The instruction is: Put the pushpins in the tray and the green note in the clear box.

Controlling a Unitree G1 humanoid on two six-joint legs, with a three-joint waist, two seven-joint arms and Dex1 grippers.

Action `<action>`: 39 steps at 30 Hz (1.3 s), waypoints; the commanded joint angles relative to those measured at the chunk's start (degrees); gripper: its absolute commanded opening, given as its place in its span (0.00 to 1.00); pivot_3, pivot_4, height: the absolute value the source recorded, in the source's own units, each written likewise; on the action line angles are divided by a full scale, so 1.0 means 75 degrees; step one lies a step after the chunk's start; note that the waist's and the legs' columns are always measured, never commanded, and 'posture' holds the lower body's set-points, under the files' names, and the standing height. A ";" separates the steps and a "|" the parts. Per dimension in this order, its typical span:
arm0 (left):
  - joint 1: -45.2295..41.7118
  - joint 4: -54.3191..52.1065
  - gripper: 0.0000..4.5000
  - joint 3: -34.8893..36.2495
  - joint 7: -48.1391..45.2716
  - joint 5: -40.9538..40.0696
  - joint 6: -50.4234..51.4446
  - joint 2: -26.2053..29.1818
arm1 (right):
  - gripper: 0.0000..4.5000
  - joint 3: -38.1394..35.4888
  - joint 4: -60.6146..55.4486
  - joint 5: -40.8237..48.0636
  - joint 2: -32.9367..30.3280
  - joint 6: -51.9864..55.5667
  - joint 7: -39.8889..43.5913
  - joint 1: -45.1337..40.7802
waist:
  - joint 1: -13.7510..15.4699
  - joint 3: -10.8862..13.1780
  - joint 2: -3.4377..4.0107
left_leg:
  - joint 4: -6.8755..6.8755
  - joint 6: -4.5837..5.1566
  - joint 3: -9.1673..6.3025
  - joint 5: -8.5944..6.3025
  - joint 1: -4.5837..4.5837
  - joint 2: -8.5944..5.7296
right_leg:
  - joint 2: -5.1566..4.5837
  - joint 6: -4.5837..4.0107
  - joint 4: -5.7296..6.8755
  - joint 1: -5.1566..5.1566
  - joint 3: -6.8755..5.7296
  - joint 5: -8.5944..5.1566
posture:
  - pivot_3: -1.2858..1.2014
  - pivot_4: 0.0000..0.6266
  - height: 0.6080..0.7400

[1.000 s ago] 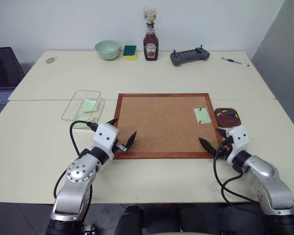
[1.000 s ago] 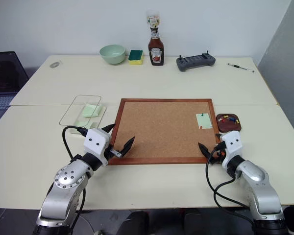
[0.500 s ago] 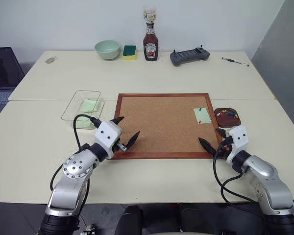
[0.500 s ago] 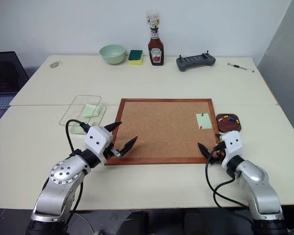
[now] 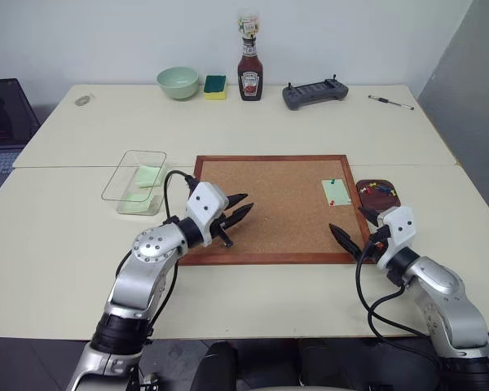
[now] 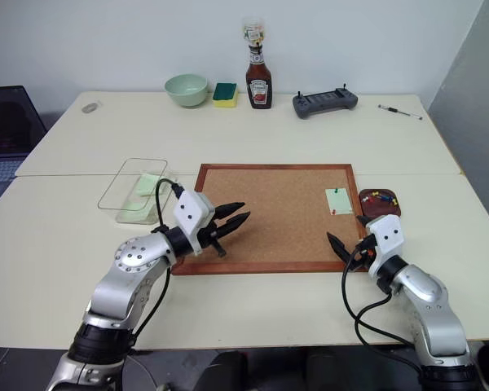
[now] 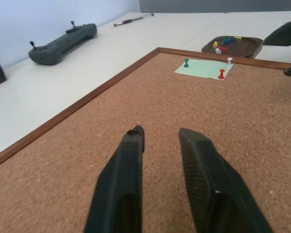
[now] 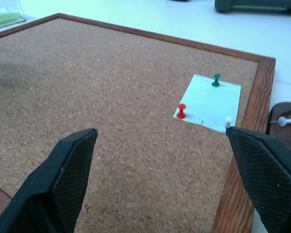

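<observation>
One green note (image 5: 149, 174) already lies in the clear box (image 5: 135, 181) at my 10 o'clock, and some pushpins (image 5: 377, 187) sit in the tray (image 5: 378, 195). Another note (image 8: 208, 102) stays pinned on the cork board (image 5: 273, 208) at 1 o'clock by three pins. My left gripper (image 5: 235, 209) is nearly pressed together and empty; my right gripper (image 5: 352, 226) is spread wide.

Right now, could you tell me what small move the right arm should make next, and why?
Probably ease the right pincer forward over the cork board toward the red pushpin. Its jaws stand wide open, and the green note ahead remains pinned by red, green and white pushpins, so it cannot be lifted yet.

Head stereo above; wrist cams low.
</observation>
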 commanded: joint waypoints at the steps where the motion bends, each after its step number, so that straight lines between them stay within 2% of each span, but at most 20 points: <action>1: -0.0374 0.0405 0.08 -0.0255 -0.0316 0.0055 -0.0320 -0.0085 | 1.00 0.0035 -0.0286 -0.0036 0.0001 -0.0294 0.0054 -0.0053 | 0.0007 0.0000 0.0000 | 0.0000 0.0000 0.0000 0.0000 0.0000 -0.0001 | 0.0000 0.0000 0.0000 0.0000 0.0000 0.0000 | 0.52 0.24 1.00; 2: -0.0504 0.0627 0.02 -0.0301 -0.0366 0.0071 -0.0379 -0.0153 | 1.00 0.0062 -0.0284 -0.0042 0.0009 -0.0296 0.0045 -0.0058 | 0.0006 0.0000 0.0000 | 0.0000 0.0000 -0.0001 0.0000 0.0000 0.0000 | 0.0000 0.0000 0.0000 0.0000 -0.0001 0.0000 | 0.52 0.24 1.00; 3: -0.0645 0.0875 0.00 -0.0328 -0.0387 0.0070 -0.0429 -0.0239 | 1.00 0.0096 -0.0291 -0.0017 0.0000 -0.0222 0.0052 -0.0064 | 0.0005 0.0000 0.0000 | 0.0000 0.0000 0.0000 0.0000 0.0000 -0.0001 | 0.0000 0.0000 0.0000 -0.0001 0.0000 0.0000 | 0.52 0.24 1.00; 11: -0.1623 0.2658 0.00 -0.0352 -0.0485 0.0038 -0.0840 -0.1098 | 1.00 0.0297 -0.0199 0.0009 -0.0005 -0.0009 0.0062 -0.0372 | 0.0000 0.0001 -0.0001 | 0.0002 0.0000 -0.0001 0.0000 -0.0001 -0.0002 | 0.0000 0.0000 0.0001 -0.0001 -0.0001 0.0000 | 0.52 0.24 1.00; 23: -0.1959 0.4444 0.00 -0.0776 -0.0798 0.0642 -0.1644 -0.1481 | 1.00 0.0209 0.0821 0.0166 0.0150 0.0812 -0.0255 -0.1923 | 0.0005 0.0001 -0.0001 | 0.0004 0.0000 -0.0002 0.0001 -0.0001 -0.0005 | -0.0001 0.0000 0.0002 -0.0001 0.0000 0.0001 | 0.52 0.24 1.00; 32: -0.1906 0.4891 0.00 -0.0870 -0.0975 0.0841 -0.1997 -0.1574 | 1.00 0.0482 0.3646 -0.0469 0.0092 0.0802 -0.0261 -0.4152 | -0.0005 -0.0005 0.0008 | 0.0015 0.0000 -0.0002 0.0001 0.0005 -0.0006 | -0.0002 0.0004 0.0007 0.0004 -0.0001 0.0004 | 0.52 0.24 1.00; 39: -0.1854 0.4641 0.00 -0.0726 -0.0969 0.0697 -0.1680 -0.1753 | 1.00 0.0515 0.5491 -0.0932 0.0137 0.0184 -0.0319 -0.5084 | 0.0004 -0.0005 0.0009 | 0.0019 0.0001 0.0000 0.0001 -0.0001 -0.0011 | -0.0006 0.0003 0.0006 0.0003 0.0000 0.0005 | 0.52 0.24 1.00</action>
